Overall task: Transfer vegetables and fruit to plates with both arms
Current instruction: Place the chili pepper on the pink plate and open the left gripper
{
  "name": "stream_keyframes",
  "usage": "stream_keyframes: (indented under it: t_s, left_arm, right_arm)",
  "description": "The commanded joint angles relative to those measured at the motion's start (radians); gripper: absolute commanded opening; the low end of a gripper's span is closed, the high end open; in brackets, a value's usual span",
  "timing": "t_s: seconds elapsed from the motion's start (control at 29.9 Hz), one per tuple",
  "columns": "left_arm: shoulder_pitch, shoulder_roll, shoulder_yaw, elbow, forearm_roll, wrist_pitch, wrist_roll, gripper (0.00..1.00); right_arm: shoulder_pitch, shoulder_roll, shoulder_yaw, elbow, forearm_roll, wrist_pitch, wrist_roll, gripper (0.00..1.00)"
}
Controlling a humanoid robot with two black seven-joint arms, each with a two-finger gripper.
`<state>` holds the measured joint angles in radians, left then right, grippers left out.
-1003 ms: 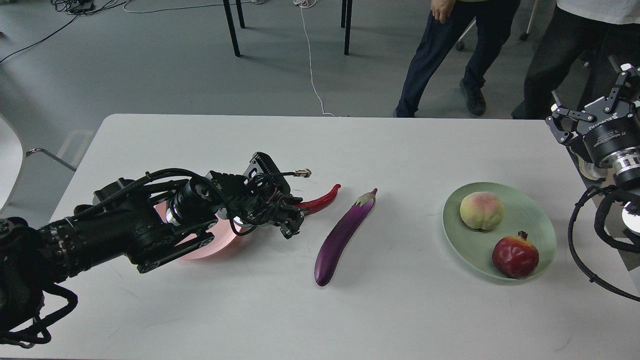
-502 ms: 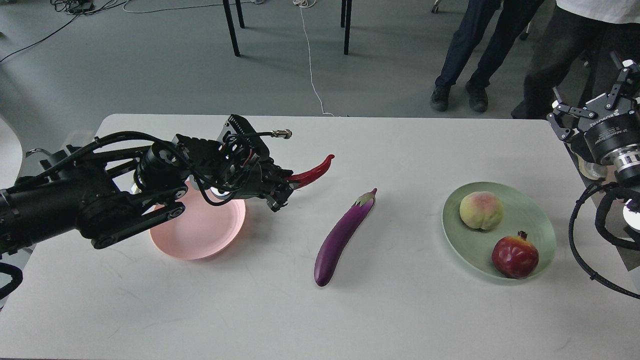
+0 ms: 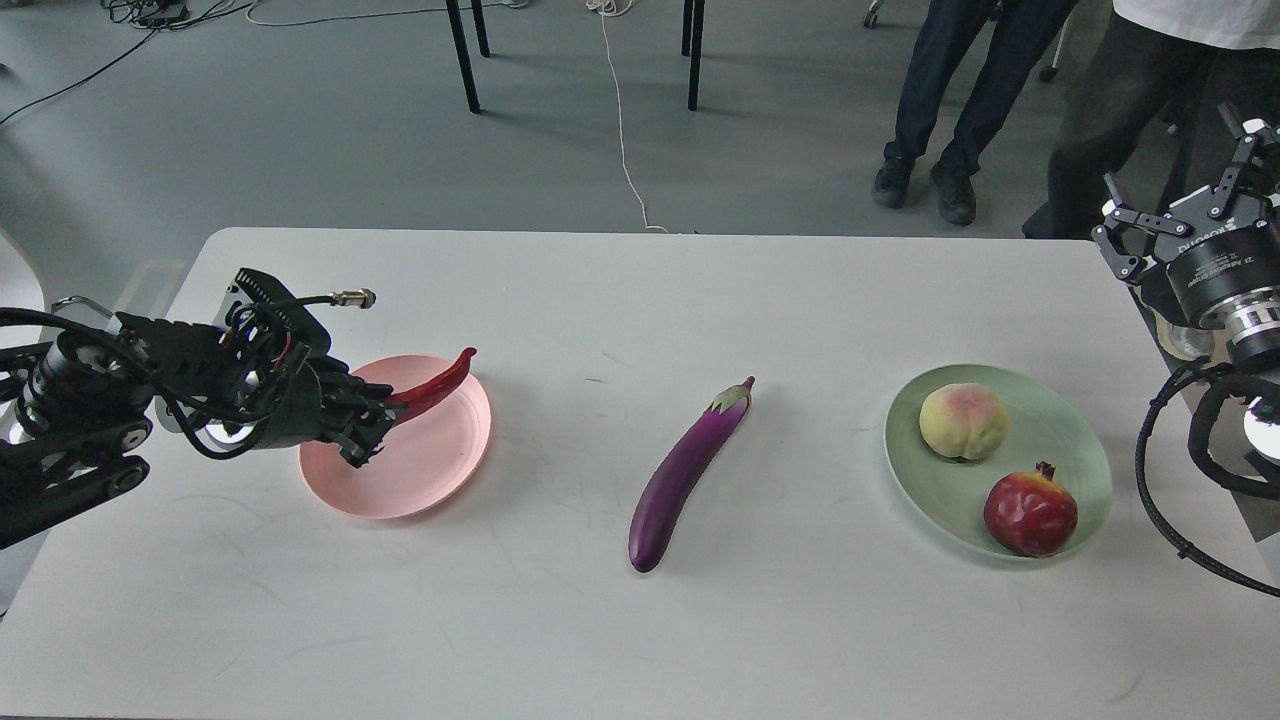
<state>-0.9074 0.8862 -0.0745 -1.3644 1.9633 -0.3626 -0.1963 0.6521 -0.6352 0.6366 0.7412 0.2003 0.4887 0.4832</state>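
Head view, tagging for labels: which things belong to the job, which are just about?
Job: chili, eggplant, peach, pomegranate, pink plate, green plate, left gripper, right gripper.
About: floor cables, chair legs, two bystanders.

Bare table around eggplant on every side | pink plate partly covered by left gripper holding chili | green plate crowded by peach, pomegranate

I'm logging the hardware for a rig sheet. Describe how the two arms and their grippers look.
Both are black. The left gripper has exposed linkages, looping black cables with red wiring, and a silver-tipped connector. The right gripper has black linkage fingers with pale joints, white lettering on its round body, a silver wrist ring and thick looping black cable.
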Motion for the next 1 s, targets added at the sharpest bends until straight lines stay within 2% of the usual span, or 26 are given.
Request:
stream_keyframes:
  t_s: [0.0, 0.07, 0.1, 0.13, 0.23, 0.27, 0.57, 0.74, 0.97]
  left_arm:
    - [0.028, -0.006, -0.001, 0.036, -0.001, 0.017, 0.001, 0.21]
    - [0.036, -0.006, 0.001, 0.050, -0.001, 0.027, 0.001, 0.24]
    - [0.038, -0.006, 0.001, 0.050, -0.001, 0.030, 0.000, 0.29]
    - [0.039, -0.006, 0.001, 0.050, -0.001, 0.030, 0.000, 0.37]
    - [0.044, -0.006, 0.001, 0.050, 0.000, 0.031, 0.000, 0.51]
    - [0.044, -0.006, -0.001, 0.050, 0.000, 0.031, 0.000, 0.59]
    - [0.022, 0.000, -0.043, 0.036, -0.030, 0.034, -0.003, 0.73]
    - [-0.088, -0.009, -0.097, -0.047, -0.107, -0.002, 0.000, 0.75]
    - [-0.134, -0.220, -0.090, -0.067, -0.100, -0.067, 0.014, 0.75]
  right_arm:
    - [0.001, 0.000, 0.000, 0.000, -0.001, 0.000, 0.000, 0.99]
    - [0.001, 0.000, -0.001, 0.000, -0.001, 0.000, 0.000, 0.99]
    - [0.001, 0.000, -0.001, 0.000, -0.001, 0.000, 0.000, 0.99]
    - [0.001, 0.000, -0.001, 0.000, -0.001, 0.000, 0.000, 0.99]
    - [0.000, 0.000, -0.001, 0.000, -0.002, 0.000, 0.000, 0.99]
    - [0.000, 0.000, -0.001, 0.000, -0.002, 0.000, 0.000, 0.99]
    - [0.000, 0.000, -0.001, 0.000, -0.004, 0.000, 0.000, 0.99]
    - [-0.002, 0.000, -0.001, 0.000, -0.004, 0.000, 0.000, 0.99]
    - [-0.026, -0.001, 0.035, 0.000, 0.004, 0.000, 0.006, 0.99]
